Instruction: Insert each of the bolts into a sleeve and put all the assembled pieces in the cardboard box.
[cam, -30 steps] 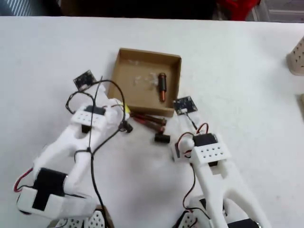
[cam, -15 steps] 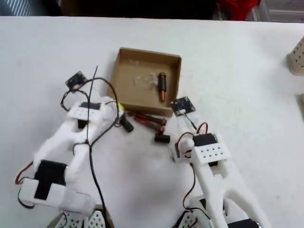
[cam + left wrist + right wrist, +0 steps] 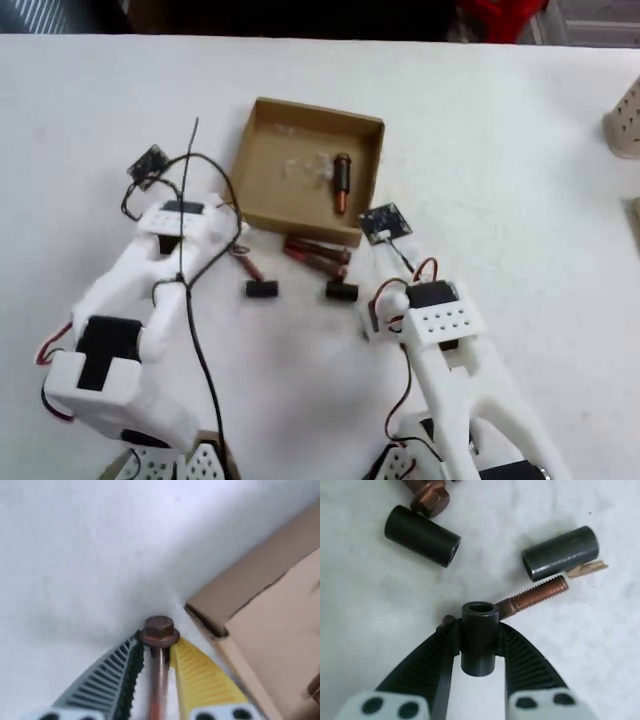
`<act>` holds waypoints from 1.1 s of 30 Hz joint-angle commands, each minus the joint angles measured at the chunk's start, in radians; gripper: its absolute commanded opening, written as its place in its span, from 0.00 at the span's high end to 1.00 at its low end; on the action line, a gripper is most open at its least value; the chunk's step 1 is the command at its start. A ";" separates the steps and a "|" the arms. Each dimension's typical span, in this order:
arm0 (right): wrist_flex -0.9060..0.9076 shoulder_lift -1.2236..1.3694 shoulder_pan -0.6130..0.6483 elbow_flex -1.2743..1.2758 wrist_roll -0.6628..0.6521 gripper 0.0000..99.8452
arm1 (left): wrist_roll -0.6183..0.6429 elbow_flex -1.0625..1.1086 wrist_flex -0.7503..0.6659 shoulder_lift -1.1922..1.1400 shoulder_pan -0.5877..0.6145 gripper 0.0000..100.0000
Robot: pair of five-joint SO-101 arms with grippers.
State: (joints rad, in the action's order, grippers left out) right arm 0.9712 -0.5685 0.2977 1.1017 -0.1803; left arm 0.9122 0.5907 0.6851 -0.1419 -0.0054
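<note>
While left gripper (image 3: 156,642) clamps a bolt (image 3: 159,631), right gripper (image 3: 479,631) clamps a sleeve (image 3: 480,647)

The bolt (image 3: 159,631) pinched in the left hand (image 3: 156,647) blurs along its shank, which runs out of the picture, thread unseen. The cardboard box (image 3: 240,605) is cut by that picture's edge, and a coppery scrap (image 3: 315,690) inside it is too clipped to name. The sleeve (image 3: 480,630) gripped by the right hand (image 3: 479,637) covers the middle of a threaded bolt (image 3: 535,596) lying on the bench (image 3: 370,590) behind it; a second bolt (image 3: 431,497) shows its head alone, the rest cut off. In the high view the reddish bolts (image 3: 315,252) before the box overlap too closely to count.
</note>
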 commanded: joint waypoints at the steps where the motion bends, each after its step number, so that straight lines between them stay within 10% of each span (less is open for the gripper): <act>1: 0.010 -0.016 0.001 0.000 -0.011 0.98 | -0.048 0.011 0.011 0.030 0.050 0.98; 17: 0.012 -0.019 0.001 0.000 -0.002 0.98 | -0.104 0.086 -0.041 0.251 0.286 0.97; 33: -0.104 -0.027 0.071 -0.040 0.319 0.98 | -0.631 0.091 -0.041 0.255 0.283 0.98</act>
State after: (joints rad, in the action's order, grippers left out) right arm 0.9007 -0.5685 0.3253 1.1017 0.0882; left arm 0.3813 0.6874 0.6636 0.0545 0.2754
